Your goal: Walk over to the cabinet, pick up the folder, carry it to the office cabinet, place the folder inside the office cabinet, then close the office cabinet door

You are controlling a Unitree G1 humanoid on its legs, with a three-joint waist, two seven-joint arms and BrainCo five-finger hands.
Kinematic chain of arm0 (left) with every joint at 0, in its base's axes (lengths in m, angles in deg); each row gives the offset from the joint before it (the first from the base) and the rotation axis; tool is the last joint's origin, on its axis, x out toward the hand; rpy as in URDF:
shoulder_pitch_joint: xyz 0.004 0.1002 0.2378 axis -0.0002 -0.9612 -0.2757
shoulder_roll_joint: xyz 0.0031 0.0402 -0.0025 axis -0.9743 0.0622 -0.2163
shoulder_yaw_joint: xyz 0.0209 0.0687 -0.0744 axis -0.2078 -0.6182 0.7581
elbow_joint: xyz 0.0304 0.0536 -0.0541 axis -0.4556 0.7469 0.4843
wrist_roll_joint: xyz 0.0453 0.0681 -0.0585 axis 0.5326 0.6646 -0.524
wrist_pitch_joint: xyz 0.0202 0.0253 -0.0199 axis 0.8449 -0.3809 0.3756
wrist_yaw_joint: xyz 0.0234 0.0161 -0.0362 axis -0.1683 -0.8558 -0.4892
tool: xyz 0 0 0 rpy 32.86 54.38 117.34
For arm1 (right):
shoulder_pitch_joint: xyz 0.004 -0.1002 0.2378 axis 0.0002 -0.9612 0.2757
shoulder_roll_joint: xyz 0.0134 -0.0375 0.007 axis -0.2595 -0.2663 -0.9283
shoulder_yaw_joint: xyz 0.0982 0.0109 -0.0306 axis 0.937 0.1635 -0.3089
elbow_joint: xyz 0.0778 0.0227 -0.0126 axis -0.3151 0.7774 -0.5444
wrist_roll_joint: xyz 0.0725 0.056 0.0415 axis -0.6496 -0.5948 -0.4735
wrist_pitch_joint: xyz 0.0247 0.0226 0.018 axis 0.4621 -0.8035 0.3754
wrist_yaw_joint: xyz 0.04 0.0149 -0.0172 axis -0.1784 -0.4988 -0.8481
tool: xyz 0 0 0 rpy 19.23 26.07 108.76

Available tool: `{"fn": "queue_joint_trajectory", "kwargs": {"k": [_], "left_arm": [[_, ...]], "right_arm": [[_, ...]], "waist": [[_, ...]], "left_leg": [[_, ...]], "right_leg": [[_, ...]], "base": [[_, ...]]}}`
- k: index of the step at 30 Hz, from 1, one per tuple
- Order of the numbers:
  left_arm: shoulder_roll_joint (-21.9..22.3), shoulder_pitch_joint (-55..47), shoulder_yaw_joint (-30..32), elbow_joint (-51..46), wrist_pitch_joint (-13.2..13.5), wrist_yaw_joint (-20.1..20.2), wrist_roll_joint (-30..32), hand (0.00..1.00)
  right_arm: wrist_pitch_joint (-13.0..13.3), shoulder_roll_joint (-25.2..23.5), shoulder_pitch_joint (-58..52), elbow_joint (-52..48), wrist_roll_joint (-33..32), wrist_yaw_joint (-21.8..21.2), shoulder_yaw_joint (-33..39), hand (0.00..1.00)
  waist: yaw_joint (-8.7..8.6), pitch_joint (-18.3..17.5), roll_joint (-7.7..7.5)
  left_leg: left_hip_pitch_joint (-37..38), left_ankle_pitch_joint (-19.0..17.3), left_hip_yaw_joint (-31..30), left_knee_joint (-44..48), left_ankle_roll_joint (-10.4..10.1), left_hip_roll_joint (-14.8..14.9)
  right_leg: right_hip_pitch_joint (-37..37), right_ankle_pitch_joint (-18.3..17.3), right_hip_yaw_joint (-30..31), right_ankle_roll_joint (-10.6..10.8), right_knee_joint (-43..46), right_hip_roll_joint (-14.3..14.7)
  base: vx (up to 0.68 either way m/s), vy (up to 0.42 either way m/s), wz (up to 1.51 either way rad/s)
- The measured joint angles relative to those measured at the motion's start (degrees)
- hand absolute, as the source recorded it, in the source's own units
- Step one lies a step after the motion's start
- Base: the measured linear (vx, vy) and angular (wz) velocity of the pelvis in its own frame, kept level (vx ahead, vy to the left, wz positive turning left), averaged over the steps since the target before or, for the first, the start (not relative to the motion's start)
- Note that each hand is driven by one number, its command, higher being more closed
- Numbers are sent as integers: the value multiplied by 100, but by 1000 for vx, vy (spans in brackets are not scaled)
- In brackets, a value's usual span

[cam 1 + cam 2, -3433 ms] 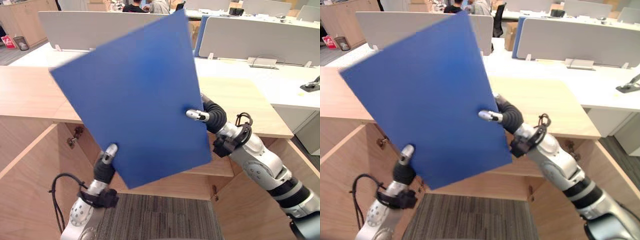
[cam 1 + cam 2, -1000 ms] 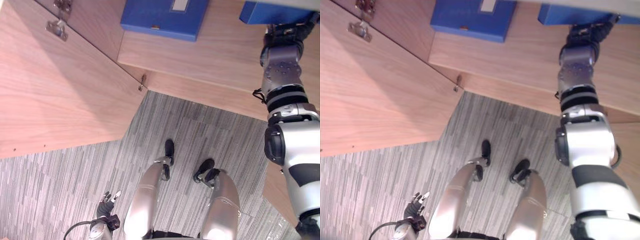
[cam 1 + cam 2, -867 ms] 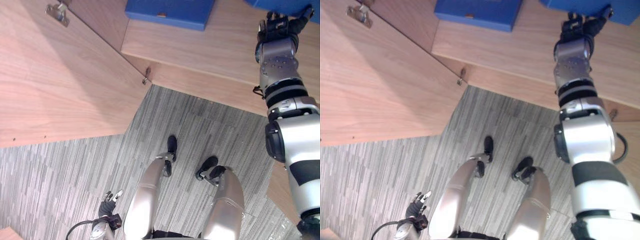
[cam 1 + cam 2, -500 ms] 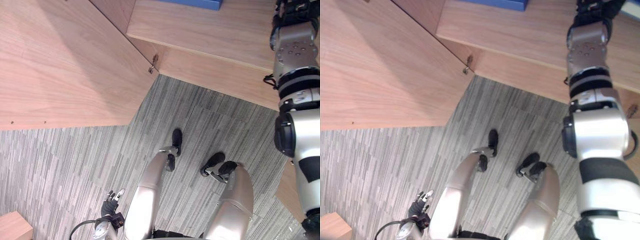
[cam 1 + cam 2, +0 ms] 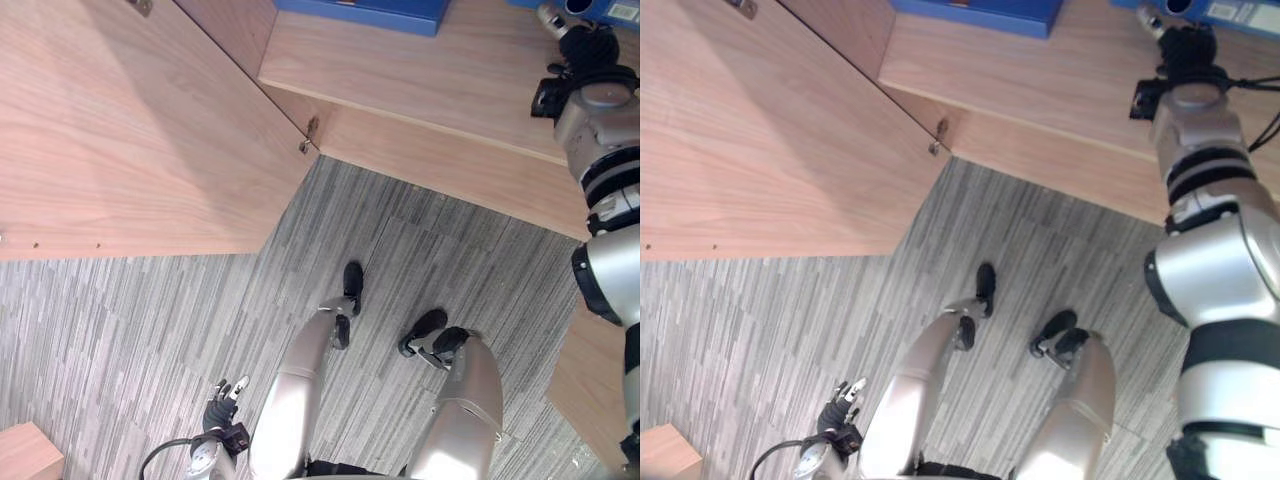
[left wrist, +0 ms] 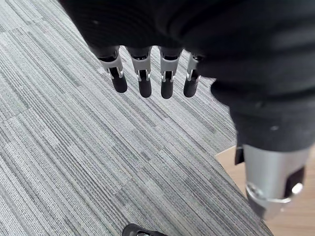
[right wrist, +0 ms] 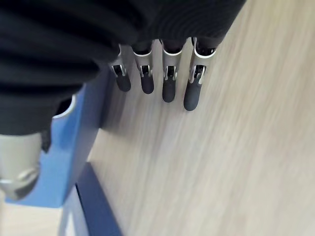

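Far right on the office cabinet shelf (image 5: 420, 70), the folder (image 7: 74, 147) sits just beside the right hand (image 7: 169, 78) — fingers straight, clamped on nothing, which suggests the placing is done, though I can't tell whether the thumb touches it. A second blue folder (image 5: 360, 12) lies further left. Near the floor (image 5: 130, 330) hangs the left hand (image 5: 225, 400), fingers loose and idle — the door (image 5: 130, 130) stands open, not yet closed.

right hand (image 5: 585, 40) beside folder (image 5: 602, 12) | left hand (image 5: 225, 400) over carpet (image 5: 120, 330)

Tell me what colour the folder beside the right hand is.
Blue. The folder shows best in the right wrist view, just beside the open right hand.
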Motion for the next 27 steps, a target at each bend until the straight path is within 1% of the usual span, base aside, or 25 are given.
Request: {"fn": "queue_joint_trajectory", "kwargs": {"k": [1, 2, 3, 4, 5, 7, 9, 11, 13, 14, 18, 22, 25, 27], "left_arm": [[-5, 16, 0, 6, 0, 26, 10, 0], [-9, 34, 0, 15, 0, 34, 14, 0], [-21, 35, 1, 26, 0, 69, 20, 0], [-32, 34, 0, 31, 1, 91, 24, 0], [-47, 44, 4, 43, 9, 141, 47, 0], [-97, 52, 5, 69, 10, 215, 128, 0], [-133, 53, 5, 88, 7, 286, 229, 0], [-156, 53, 5, 96, 7, 360, 265, 0], [-161, 53, 6, 110, 7, 393, 269, 0], [-168, 46, 29, 118, 6, 409, 273, 0], [-180, 45, 126, 118, 7, 451, 326, 0], [-204, 44, 126, 127, 9, 473, 420, 0], [-206, 33, 137, 127, 9, 478, 470, 0], [-204, 34, 137, 124, 10, 481, 471, 0]], "right_arm": [[3, 18, -78, 28, 398, -143, -102, 0], [10, 14, -153, 28, 548, -192, -101, 0], [17, -21, -317, 28, 820, -292, -117, 0], [17, -36, -388, 27, 906, -348, -209, 0], [16, -80, -540, 29, 1163, -476, -362, 0], [12, -186, -828, 51, 1459, -607, -497, 0], [1, -350, -1126, 94, 1518, -680, -486, 0], [-23, -507, -1368, 121, 1519, -696, -418, 0], [-61, -589, -1544, 140, 1522, -701, -130, 0], [-67, -657, -1655, 141, 1523, -703, 140, 0], [-117, -814, -1932, 138, 1528, -723, 882, 0], [-120, -963, -2194, 27, 1648, -761, 1853, 0], [-147, -1094, -2380, -11, 1722, -847, 2449, 0], [-152, -1154, -2418, -87, 1721, -851, 2716, 0]], "waist": [[-1, -1, -1], [-4, -8, -2], [9, -103, -44], [12, -119, -69], [17, -162, -108], [51, -273, -196], [71, -337, -270], [60, -378, -302], [62, -438, -310], [63, -488, -344], [34, -499, -368], [35, -531, -397], [31, -557, -418], [-6, -559, -420]], "left_leg": [[82, 28, -2, -34, 4, 4], [107, 32, -7, -61, 9, 4], [190, 29, -15, -126, 4, 3], [212, 29, -15, -153, 2, 3], [309, 18, -28, -218, -19, 7], [501, 39, -37, -380, -40, 27], [779, 114, -18, -694, -22, 48], [1107, 200, 32, -1092, -15, 81], [1314, 334, 52, -1412, -11, 83], [1435, 418, 82, -1621, -19, 75], [1907, 671, 97, -2135, 35, -9], [2196, 827, 111, -2544, -44, -24], [2384, 844, 160, -2715, -79, -35], [2384, 835, 187, -2728, -87, -35]], "right_leg": [[90, 13, -20, 6, -54, 16], [151, 18, -35, 16, -84, 22], [202, 31, -55, 32, -153, 40], [248, 36, -63, 37, -180, 46], [367, 51, -95, 52, -265, 73], [520, 104, -122, 74, -427, 142], [759, 211, -154, 104, -704, 239], [1005, 351, -207, 147, -1025, 345], [1150, 447, -248, 183, -1246, 406], [1206, 495, -251, 215, -1355, 426], [1513, 545, -272, 285, -1569, 431], [1650, 580, -274, 321, -1709, 472], [1760, 588, -261, 335, -1766, 476], [1758, 612, -257, 343, -1798, 476]], "base": [[86, -40, -4], [71, -42, -3], [66, -34, -1], [83, -42, -2], [88, -38, -4], [94, -44, -9], [75, -22, -16], [84, -3, -13], [100, 10, -8], [97, 10, -5], [104, -12, -2], [62, -53, -4], [33, -66, -7], [16, -49, -6]]}}
